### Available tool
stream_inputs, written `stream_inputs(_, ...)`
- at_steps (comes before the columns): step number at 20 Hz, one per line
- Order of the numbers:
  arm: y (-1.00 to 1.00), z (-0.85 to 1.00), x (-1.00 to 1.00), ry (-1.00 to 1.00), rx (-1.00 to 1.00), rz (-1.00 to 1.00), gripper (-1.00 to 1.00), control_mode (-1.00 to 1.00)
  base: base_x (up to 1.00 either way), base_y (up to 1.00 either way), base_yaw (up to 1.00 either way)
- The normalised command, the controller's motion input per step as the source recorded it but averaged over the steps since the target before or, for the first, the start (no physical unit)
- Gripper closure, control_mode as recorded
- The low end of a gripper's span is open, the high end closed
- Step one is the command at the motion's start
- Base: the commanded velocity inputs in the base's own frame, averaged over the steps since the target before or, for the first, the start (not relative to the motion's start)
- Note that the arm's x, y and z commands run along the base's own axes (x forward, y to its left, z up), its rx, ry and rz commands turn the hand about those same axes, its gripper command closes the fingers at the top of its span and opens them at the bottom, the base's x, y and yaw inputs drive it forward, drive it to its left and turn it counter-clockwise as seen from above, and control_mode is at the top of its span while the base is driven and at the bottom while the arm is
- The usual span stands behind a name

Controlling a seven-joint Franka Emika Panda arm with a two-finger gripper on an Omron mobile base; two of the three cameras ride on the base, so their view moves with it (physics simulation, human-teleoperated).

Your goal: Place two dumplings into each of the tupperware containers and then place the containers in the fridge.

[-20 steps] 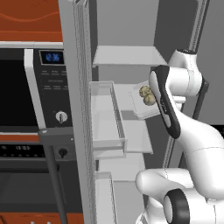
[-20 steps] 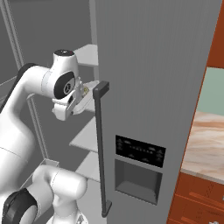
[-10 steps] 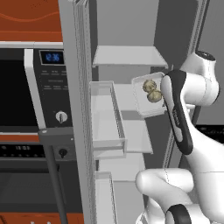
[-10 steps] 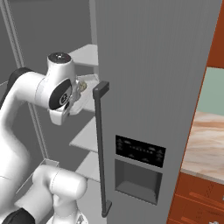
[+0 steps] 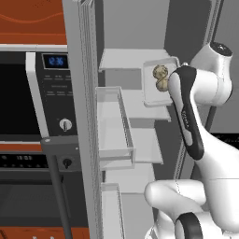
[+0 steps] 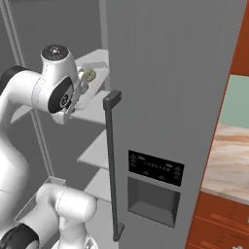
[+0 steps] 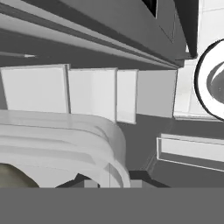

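Note:
A pale tupperware container [image 5: 151, 93] hangs tilted inside the open fridge [image 5: 126, 58], level with the upper shelf. Two tan dumplings [image 5: 160, 72] lie in it, one above the other. In the right base view the same container [image 6: 97, 82] sticks out from behind the white wrist, with a dumpling [image 6: 89, 74] showing. My gripper [image 7: 108, 180] is shut on the container's rim [image 7: 65, 140], and part of a dumpling [image 7: 11, 177] shows at the lower left of the hand view. In the left base view the forearm hides the fingers.
The fridge's left door [image 5: 84, 116] stands open with clear bins [image 5: 114, 121]. Its right door [image 6: 170, 73] is shut, with a dark handle [image 6: 111, 160] and a dispenser. A black microwave [image 5: 28, 93] sits left of the fridge. A marble-topped counter [image 6: 233, 151] lies to the right.
The arm has lifted the container with its dumplings from the middle shelf's height to the upper shelf's height. The wrist has swung up and to the right.

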Motion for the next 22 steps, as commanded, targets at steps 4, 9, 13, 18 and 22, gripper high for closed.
stream_inputs(4,0.00,0.32,0.95,-0.02,0.01,-0.01,1.00,-1.00,0.00,0.00,0.00)
stream_inputs(9,0.00,0.30,0.99,0.00,0.00,0.00,1.00,-1.00,0.00,0.00,0.00)
stream_inputs(13,-0.03,0.24,0.88,0.00,0.00,0.00,1.00,-1.00,0.00,0.00,0.00)
stream_inputs(18,-0.08,0.32,0.69,0.01,0.00,-0.04,1.00,-1.00,0.00,0.00,0.00)
stream_inputs(22,-0.21,0.10,0.53,0.02,0.00,0.00,1.00,-1.00,0.00,0.00,0.00)
